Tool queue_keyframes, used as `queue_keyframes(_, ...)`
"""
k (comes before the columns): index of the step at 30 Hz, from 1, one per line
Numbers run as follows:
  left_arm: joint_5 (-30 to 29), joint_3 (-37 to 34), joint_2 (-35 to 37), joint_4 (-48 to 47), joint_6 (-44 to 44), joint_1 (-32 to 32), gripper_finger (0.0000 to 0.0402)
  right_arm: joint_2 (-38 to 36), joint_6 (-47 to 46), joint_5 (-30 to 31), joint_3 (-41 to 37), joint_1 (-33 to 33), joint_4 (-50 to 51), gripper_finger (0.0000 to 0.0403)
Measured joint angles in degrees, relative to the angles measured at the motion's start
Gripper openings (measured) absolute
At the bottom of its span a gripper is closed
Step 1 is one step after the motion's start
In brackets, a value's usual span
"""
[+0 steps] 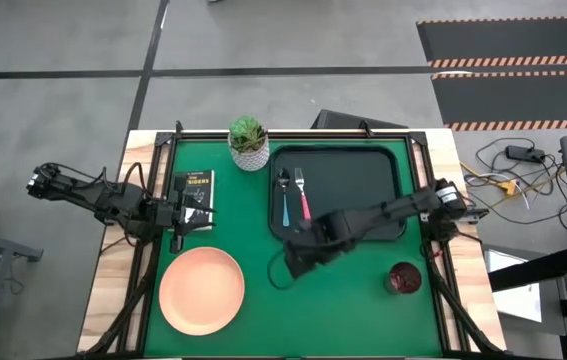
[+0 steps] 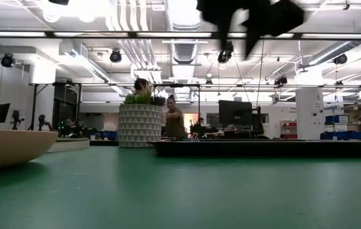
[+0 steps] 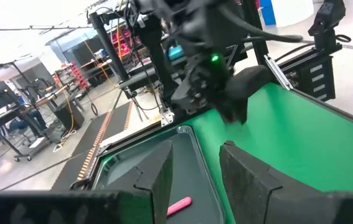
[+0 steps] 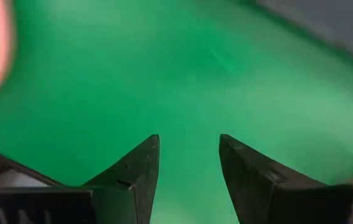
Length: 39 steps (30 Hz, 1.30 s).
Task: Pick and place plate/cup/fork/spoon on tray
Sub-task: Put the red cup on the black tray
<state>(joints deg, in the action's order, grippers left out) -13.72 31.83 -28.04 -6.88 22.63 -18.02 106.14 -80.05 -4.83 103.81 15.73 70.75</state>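
The black tray lies at the table's far right. The blue-handled spoon and the pink-handled fork lie side by side on its left part. The fork's pink handle also shows in the left wrist view. The salmon-orange plate rests on the table at the near left and also shows in the low view. The maroon cup stands at the near right. My right gripper is open and empty above the table's middle, near the tray's near left corner. My left gripper is open and empty at the left, above a book.
A white pot with a green plant stands at the far edge, left of the tray. A small black book lies at the left under my left gripper. People and desks show in the room beyond the table in the low view.
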Motion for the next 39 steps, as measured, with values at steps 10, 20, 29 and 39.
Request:
queue_keyframes(10,0.0,0.0,-1.27,0.01,0.02,0.0,0.0113,-1.9,-22.66,-3.24,0.0,11.14,18.58,0.0139)
queue_keyframes(20,0.0,0.0,-1.89,0.36,0.22,-0.02,0.0113,-4.42,-28.85,-5.25,-1.07,16.12,19.19,0.0138)
queue_keyframes(29,0.0,0.0,-1.93,0.35,0.24,-0.01,0.0113,-8.74,-31.46,-5.66,-7.18,16.76,19.24,0.0163)
queue_keyframes(39,0.0,0.0,-1.83,0.36,0.59,-0.02,0.0113,-14.97,-35.52,-5.68,-16.8,17.55,18.12,0.0171)
